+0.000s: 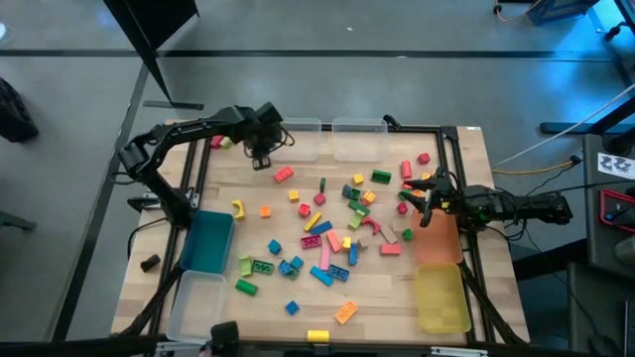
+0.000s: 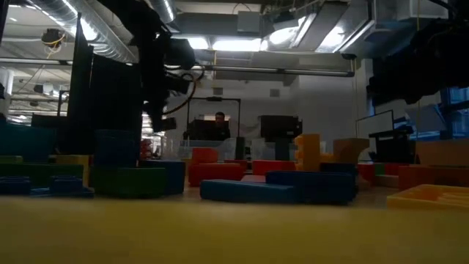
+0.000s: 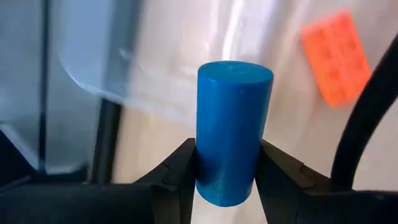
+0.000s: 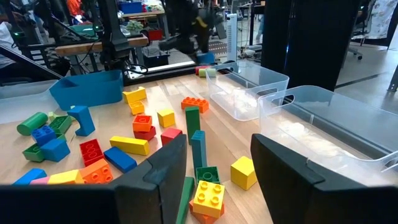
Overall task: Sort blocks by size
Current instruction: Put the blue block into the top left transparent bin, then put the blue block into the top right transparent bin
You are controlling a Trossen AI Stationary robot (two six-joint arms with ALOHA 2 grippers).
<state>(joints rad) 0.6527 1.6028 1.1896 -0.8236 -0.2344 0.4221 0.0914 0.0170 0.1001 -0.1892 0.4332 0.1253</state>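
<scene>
Blue cylinder block point(image 3: 233, 130) clamped in left gripper point(image 3: 227, 180), long axis pointing outward; right gripper point(image 4: 217, 165) open, empty.

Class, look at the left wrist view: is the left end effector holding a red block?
No. The left end effector grips a blue cylinder between its fingers, not a red block.

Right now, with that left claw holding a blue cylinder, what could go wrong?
The smooth round blue plastic cylinder is pinched only near its lower end by the left gripper, so it might tilt or slip out. It hangs by the clear plastic bin, whose rim it could hit on release. The open right gripper hovers over crowded bricks like the yellow studded brick, so it may nudge neighbours.
</scene>
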